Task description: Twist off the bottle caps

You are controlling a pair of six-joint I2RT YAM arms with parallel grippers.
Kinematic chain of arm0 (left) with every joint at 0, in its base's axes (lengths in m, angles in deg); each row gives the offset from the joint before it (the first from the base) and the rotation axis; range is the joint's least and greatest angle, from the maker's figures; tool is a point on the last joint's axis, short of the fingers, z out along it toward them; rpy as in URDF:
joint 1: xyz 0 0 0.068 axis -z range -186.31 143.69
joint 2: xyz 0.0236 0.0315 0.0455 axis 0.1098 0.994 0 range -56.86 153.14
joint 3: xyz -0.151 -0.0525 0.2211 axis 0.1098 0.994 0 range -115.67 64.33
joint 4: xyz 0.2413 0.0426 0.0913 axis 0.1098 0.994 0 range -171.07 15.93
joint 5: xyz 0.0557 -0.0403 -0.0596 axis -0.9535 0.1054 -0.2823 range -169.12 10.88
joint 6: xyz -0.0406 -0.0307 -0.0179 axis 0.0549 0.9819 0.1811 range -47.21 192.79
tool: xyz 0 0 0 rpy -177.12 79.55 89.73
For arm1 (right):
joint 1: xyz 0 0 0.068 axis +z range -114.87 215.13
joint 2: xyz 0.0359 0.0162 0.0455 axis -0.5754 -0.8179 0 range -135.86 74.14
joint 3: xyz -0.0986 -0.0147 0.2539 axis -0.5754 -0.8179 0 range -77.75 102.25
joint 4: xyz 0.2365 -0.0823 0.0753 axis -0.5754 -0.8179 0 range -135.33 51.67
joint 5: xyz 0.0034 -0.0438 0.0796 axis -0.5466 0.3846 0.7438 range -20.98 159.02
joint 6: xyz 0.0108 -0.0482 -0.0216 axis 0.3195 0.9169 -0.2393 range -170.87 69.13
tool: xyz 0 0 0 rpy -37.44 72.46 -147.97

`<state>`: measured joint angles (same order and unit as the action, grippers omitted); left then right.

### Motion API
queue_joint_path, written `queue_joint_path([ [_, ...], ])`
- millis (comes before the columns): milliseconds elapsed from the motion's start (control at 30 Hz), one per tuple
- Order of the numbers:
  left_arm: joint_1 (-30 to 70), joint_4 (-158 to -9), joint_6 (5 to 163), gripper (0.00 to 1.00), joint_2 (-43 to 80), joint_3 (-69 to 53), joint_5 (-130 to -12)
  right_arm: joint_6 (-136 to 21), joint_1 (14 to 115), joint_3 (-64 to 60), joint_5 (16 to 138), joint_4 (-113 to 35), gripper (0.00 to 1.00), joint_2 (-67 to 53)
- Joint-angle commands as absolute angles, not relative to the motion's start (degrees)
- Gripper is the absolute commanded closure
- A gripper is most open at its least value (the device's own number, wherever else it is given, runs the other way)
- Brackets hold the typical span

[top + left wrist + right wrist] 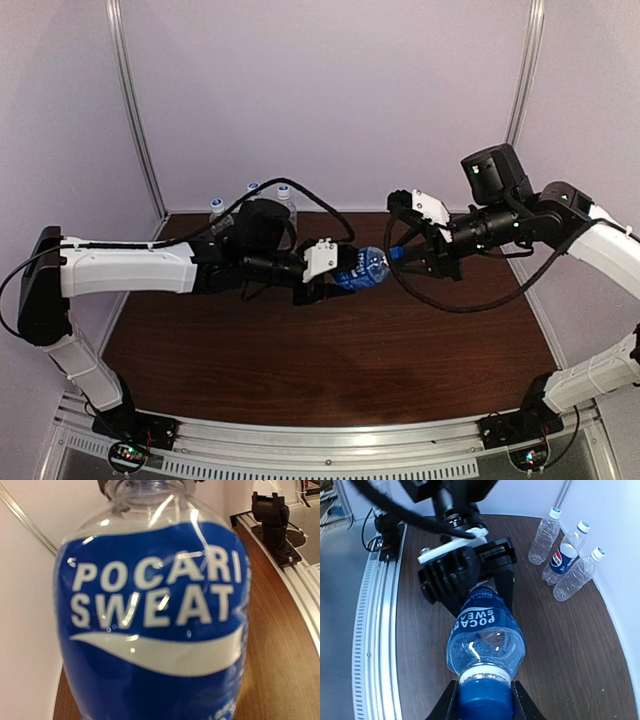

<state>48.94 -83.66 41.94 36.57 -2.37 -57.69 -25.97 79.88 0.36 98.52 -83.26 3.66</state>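
Near edge: metal rail point(330, 445) carrying both arm bases, brown wooden table point(330, 370) running back from it. Mid-table, lifted off the surface: Pocari Sweat bottle point(485, 630) held lying roughly level between the two arms, base toward the left arm, neck toward the right. Left gripper point(335, 278) clenched on the bottle's lower body; its wrist view is filled by the blue label, and the right wrist view shows its black fingers bracketing the base end. Right gripper point(485, 702) at the neck end, jaws pressed in on either side of the dark blue cap point(485, 700), grasping it. Cap sits fully down on the neck, white collar ring just behind it, no gap to be seen. Judgement: first cap gripped for twisting but not yet off, whether any turn has been made cannot be told from here. Contents: clear shoulder of the held bottle shows no liquid, looks empty, though the label hides the rest. Far left corner, against the back wall point(330, 100): three more bottles standing upright, close together in a row and well apart from the grippers: a plain clear bottle point(543, 537), the Pepsi bottle point(563, 555), a second plain clear bottle point(575, 577). Each wears one of the white caps point(554, 513) with a blue centre, all seated. No liquid visible in them. Tally as it looks: none of four caps off, one in hand, three untouched at the back
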Motion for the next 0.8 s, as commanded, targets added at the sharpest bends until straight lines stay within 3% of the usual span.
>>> queue_joint_path([
  [0,49.12,-77.55,40.16,0.62,36.57,-4.85,-46.96,-7.74,82.72,-1.47,98.93,-86.55,1.0,6.11],
  [400,49.15,-77.06,41.28,0.63,37.88,-6.06,-46.78,-3.79,85.99,-4.81,91.67,-81.55,0.99,7.48],
  [467,49.15,-77.45,41.44,0.63,37.88,-5.99,-46.7,-4.21,86.02,-5.1,90.24,-81.4,0.9,7.35],
  [633,49.12,-78.56,41.6,0.64,37.61,-5.52,-46.63,-6.94,86.11,-4.75,90.02,-80.14,0.49,7.55],
  [667,49.12,-78.9,41.54,0.64,37.38,-5.19,-46.89,-8.02,86.11,-4.63,90.07,-79.44,0.32,7.89],
  [733,49.12,-79.45,41.48,0.64,36.95,-4.64,-47.55,-9.1,86.11,-4.66,90.51,-78.48,0.2,8.6],
  [767,49.09,-80.12,41.73,0.64,36.7,-4.14,-48.39,-10.0,86.11,-4.82,90.86,-77.99,0.08,9.28],
])
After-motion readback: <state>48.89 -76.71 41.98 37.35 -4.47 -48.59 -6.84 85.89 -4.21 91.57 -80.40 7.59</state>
